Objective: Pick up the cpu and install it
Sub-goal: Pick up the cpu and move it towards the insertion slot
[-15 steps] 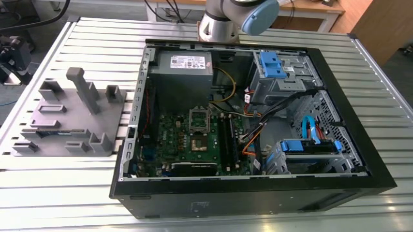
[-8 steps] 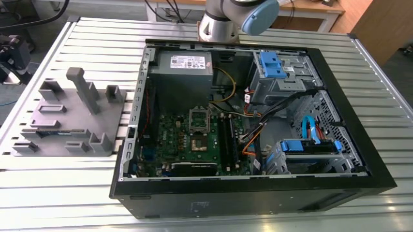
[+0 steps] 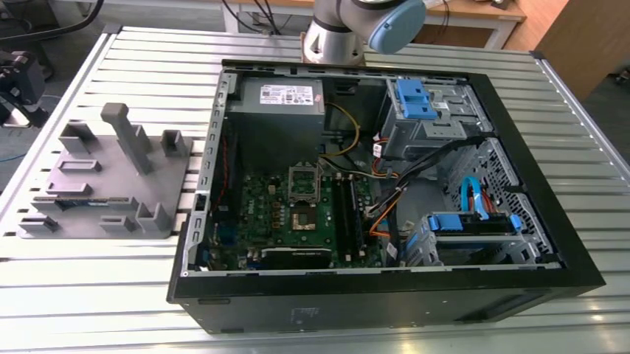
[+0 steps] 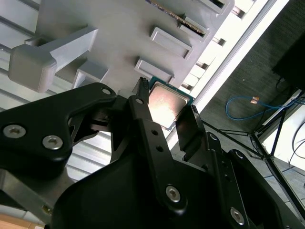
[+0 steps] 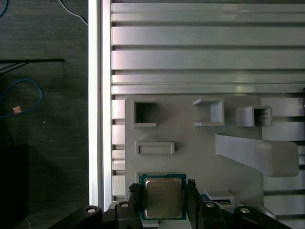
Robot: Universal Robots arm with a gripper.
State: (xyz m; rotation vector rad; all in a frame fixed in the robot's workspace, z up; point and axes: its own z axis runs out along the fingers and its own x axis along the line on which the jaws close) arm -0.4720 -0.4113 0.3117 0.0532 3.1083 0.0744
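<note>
The cpu (image 5: 163,198) (image 4: 164,102) is a small square chip with a shiny metal top and a green rim. It is held up above the grey tray (image 5: 190,143) (image 4: 119,33), near the tray's edge. In both wrist views my gripper (image 5: 163,204) (image 4: 166,107) has one black finger (image 5: 135,200) (image 4: 140,102) against each opposite side of the chip and looks shut on it. In the exterior view the tray (image 3: 172,173) lies left of the open computer case, and the green motherboard (image 3: 265,214) inside shows its socket (image 3: 303,218) with the metal frame (image 3: 303,178) swung up.
Tall grey posts (image 3: 126,133) (image 5: 259,155) rise from the tray. The case (image 3: 394,295) holds a power supply (image 3: 283,96), blue drive bays (image 3: 414,99) and loose cables (image 3: 389,210). The slatted metal table (image 3: 99,310) ends just beyond the tray, with dark floor and a blue cable (image 5: 28,95) past it.
</note>
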